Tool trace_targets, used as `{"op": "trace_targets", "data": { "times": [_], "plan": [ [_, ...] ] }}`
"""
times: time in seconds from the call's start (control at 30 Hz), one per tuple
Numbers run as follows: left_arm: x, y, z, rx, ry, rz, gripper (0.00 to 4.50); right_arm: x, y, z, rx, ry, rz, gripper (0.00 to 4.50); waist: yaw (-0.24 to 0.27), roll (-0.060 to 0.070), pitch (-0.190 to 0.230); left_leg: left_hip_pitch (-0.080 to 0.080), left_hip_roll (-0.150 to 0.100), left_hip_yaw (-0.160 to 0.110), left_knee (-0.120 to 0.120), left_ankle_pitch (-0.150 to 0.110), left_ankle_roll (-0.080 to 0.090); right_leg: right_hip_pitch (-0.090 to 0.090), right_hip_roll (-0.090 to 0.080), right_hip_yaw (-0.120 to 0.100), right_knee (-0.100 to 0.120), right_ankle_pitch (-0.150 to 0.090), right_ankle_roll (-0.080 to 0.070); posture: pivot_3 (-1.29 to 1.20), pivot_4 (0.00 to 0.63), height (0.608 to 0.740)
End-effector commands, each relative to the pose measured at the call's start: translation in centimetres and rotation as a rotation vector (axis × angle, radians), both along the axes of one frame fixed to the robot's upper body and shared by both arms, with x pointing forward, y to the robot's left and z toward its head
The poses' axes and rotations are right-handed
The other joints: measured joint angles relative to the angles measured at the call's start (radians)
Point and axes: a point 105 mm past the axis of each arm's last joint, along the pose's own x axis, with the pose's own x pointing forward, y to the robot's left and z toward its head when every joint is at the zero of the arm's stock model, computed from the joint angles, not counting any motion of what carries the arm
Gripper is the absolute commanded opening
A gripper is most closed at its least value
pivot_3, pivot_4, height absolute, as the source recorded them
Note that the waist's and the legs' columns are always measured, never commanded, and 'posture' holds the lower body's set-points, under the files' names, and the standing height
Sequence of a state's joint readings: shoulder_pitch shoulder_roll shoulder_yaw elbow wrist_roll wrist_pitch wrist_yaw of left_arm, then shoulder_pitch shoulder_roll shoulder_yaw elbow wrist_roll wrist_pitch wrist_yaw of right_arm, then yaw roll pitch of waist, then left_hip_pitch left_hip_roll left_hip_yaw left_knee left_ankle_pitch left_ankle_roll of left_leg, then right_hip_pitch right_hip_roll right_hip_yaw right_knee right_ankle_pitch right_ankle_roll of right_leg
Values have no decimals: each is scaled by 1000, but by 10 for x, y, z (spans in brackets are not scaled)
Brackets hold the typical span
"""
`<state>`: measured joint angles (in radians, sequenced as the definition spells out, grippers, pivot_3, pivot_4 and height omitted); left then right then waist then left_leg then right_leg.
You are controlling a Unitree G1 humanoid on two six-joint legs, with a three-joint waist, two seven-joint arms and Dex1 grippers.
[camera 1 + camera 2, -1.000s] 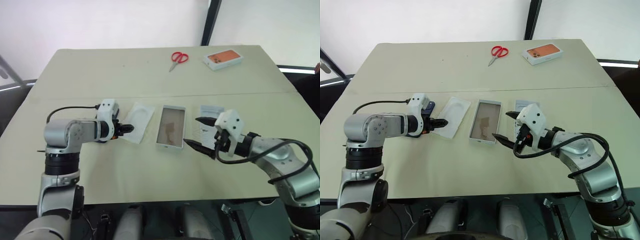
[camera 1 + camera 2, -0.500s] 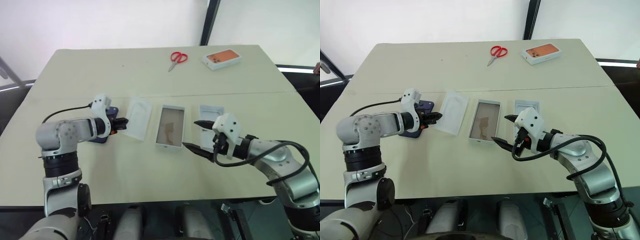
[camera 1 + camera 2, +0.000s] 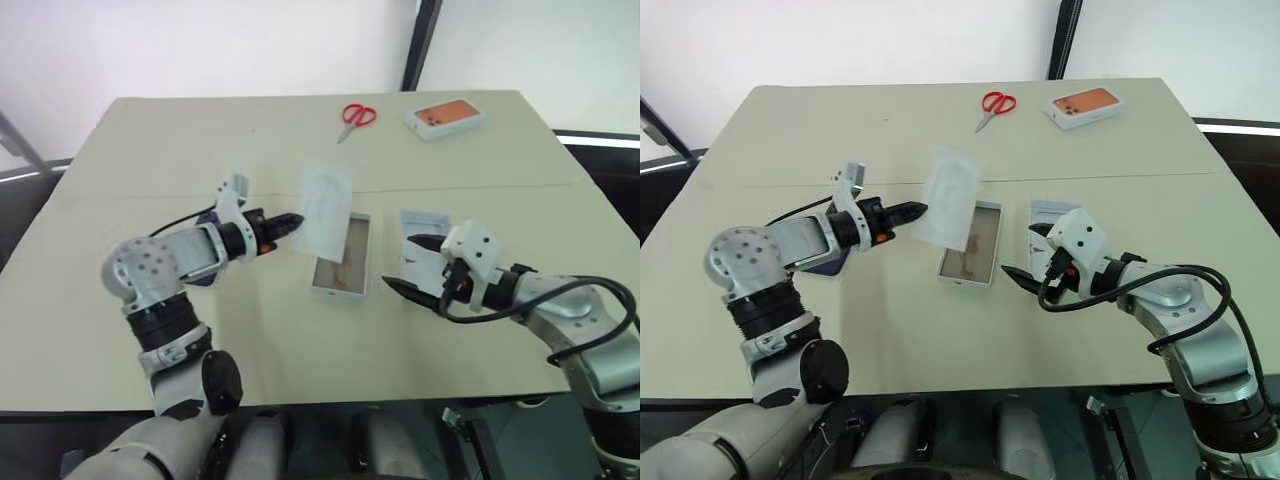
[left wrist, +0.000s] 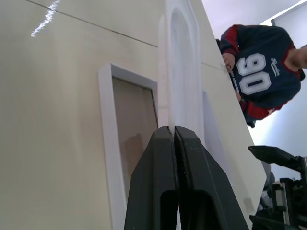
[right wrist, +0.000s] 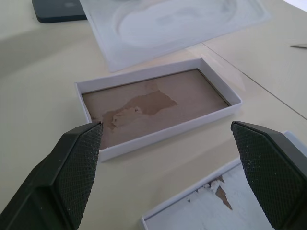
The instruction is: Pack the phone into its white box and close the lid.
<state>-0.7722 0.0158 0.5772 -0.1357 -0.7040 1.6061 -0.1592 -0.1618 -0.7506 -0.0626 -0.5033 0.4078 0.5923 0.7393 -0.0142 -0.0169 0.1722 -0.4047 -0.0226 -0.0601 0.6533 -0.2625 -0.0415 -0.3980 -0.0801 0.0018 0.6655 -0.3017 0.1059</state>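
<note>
The white box [image 3: 340,259] lay open at the centre of the frame on the table [image 3: 200,140]; it held nothing, its brownish floor bare and scuffed. Above its left edge the left gripper [image 3: 296,219] was clamped on one edge of the white moulded insert [image 3: 322,205], which it held lifted and tilted, its rounded recess empty. The phone [image 5: 60,10] lay flat on the table behind the left arm, left of centre, mostly hidden in the head views; it was in no container. Right of the box the lid [image 3: 1049,217] lay on the table with its white inside up, nothing in it, partly covered by the right gripper [image 3: 1028,258]; the fingers [image 5: 72,172] of that gripper stood wide apart and held nothing. At the upper right of the frame sat a small box with an orange phone picture [image 3: 446,116], closed; red scissors [image 3: 355,118] lay just left of it.
</note>
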Motion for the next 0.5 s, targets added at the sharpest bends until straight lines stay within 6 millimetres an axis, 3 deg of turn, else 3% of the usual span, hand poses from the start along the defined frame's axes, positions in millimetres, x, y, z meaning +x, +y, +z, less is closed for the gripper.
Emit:
{"op": "trace_targets", "data": {
  "times": [0.03, 0.5],
  "plan": [
    [-5, -21, -3, 39, 6, -16, 20, -3, 0, 11, -8, -53, 9, 4500, 4, 0, 0, 0, 0, 0, 0, 0, 0, 0, 0, 0, 0, 0, 0, 0, 150, 740],
    [-6, -30, -21, 86, 92, -7, 20, -7, 16, 6, 16, -41, 40, 4500, 6, 0, 0, 0, -1, 0, 1, 0, 0, 0, -1, 0, 0, 0, 0, 0, 150, 740]
  ]
}}
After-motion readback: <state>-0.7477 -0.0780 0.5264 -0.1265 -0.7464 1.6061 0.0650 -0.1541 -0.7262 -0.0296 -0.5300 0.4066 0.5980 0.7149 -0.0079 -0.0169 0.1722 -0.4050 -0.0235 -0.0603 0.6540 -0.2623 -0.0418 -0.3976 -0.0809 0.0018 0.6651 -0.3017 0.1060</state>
